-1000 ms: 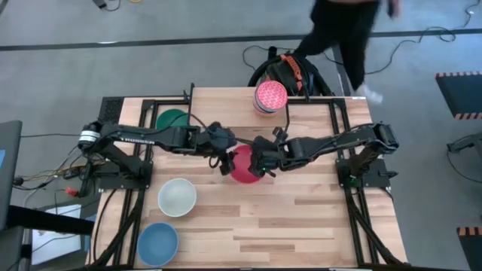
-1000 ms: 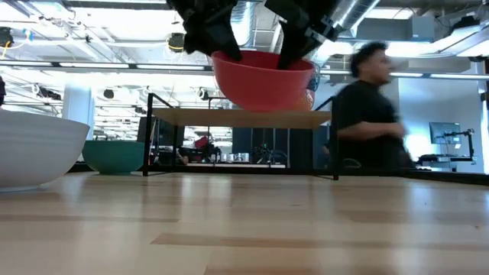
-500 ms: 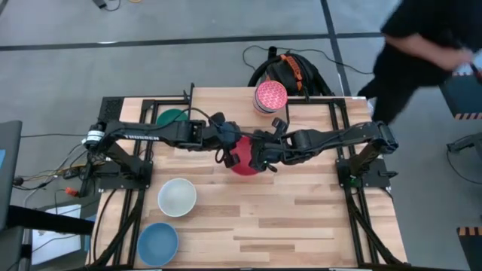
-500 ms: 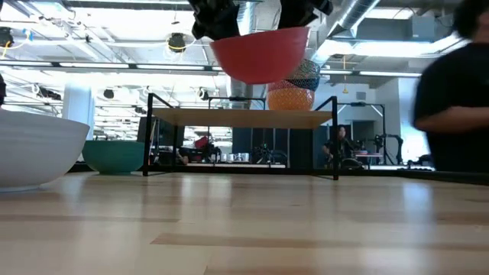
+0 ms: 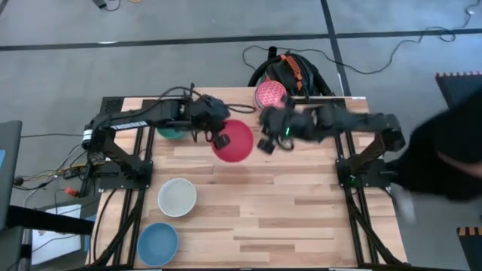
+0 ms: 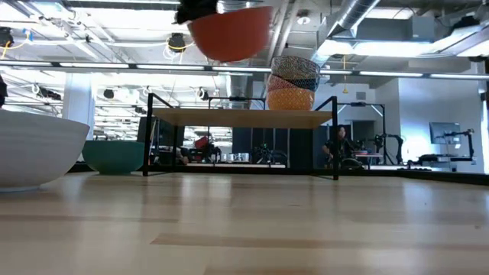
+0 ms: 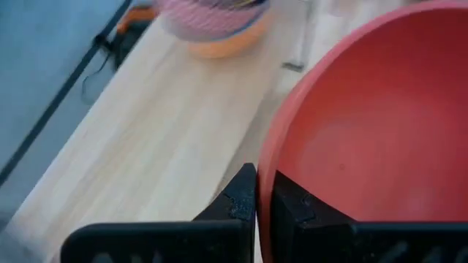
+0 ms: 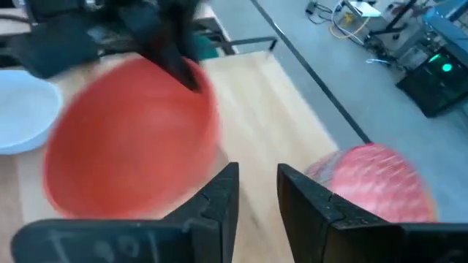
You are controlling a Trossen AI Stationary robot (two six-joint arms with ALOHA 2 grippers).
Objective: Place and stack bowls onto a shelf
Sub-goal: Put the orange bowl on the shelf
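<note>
The right gripper has let go of the red bowl, its fingers now parted and empty, so the left gripper, pinching the rim, alone carries it high above the table toward the shelf.

Dark jointed arms; black fingers
</note>
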